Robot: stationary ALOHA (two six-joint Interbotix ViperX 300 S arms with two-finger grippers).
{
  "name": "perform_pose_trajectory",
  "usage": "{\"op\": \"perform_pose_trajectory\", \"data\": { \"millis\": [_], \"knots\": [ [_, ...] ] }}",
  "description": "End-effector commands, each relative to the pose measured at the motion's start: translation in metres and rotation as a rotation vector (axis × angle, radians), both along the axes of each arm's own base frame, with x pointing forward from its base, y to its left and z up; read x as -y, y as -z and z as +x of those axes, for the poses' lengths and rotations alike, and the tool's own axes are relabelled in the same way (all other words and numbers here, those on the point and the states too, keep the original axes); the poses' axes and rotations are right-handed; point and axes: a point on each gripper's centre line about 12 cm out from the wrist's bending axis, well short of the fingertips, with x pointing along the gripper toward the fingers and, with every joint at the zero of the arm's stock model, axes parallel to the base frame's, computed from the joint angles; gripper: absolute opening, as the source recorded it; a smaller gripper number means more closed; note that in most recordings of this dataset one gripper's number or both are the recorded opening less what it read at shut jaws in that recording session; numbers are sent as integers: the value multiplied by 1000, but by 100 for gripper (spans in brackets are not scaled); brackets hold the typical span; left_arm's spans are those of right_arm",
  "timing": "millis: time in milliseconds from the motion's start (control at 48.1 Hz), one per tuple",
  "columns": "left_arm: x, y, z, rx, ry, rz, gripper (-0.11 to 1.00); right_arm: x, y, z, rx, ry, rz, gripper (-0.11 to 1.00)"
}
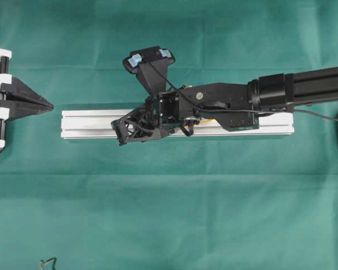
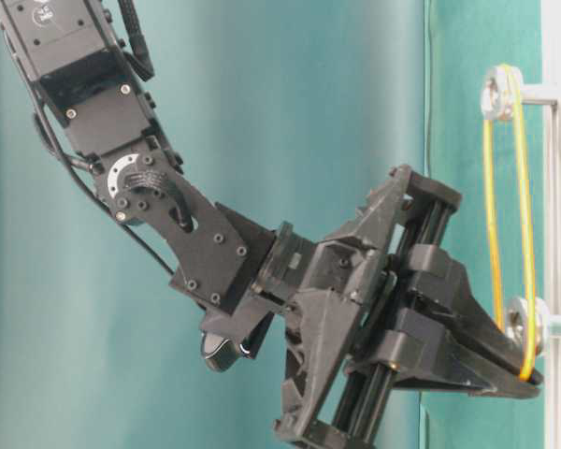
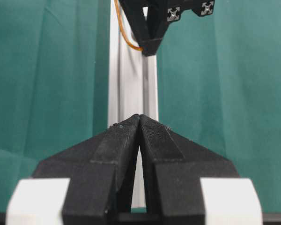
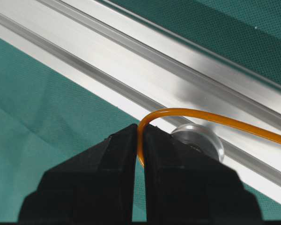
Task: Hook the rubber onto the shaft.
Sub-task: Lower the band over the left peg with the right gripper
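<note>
A: Well, starting at the left, the left gripper [image 1: 45, 104] is parked off the end of the silver rail [image 1: 90, 124], its jaws pressed together on nothing, well apart from the work. No trouble is expected from there.

B: And further right?

A: The right gripper [image 4: 139, 140] is held over the rail, its jaws pinching the rubber [image 4: 215, 119]. The orange band is seen looped over the upper pulley [image 2: 496, 92] in the table-level view and drawn down past the lower pulley [image 2: 521, 325] to the fingertips.

B: So the lower shaft is judged not yet hooked?

A: It cannot be told for certain. In the wrist view the band is arched just beside the shaft [image 4: 199, 140], but whether it is seated in the groove is hidden.

B: What could be spoiled?

A: The cord is thin and gripped near the very tips; if it is stretched further, it could be pulled out and snapped back off the upper pulley. If it is released beside the flange rather than over it, the hook is missed.

B: Anything in the way?

A: Only the gripper's own bulk, by which the lower pulley is crowded; the green cloth [image 1: 214, 214] is otherwise bare there.
</note>
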Motion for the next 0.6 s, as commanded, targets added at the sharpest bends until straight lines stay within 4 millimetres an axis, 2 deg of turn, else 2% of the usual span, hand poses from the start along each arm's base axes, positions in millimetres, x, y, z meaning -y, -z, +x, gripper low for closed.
{"op": "perform_pose_trajectory", "data": {
  "millis": [0, 583],
  "knots": [
    [0, -13, 3, 32, 0, 6, 0, -3, -15, 5, 38, 4, 17, 7],
    [0, -12, 3, 31, 1, 7, 0, -12, -7, -1, -20, 6, 57, 7]
  ]
}}
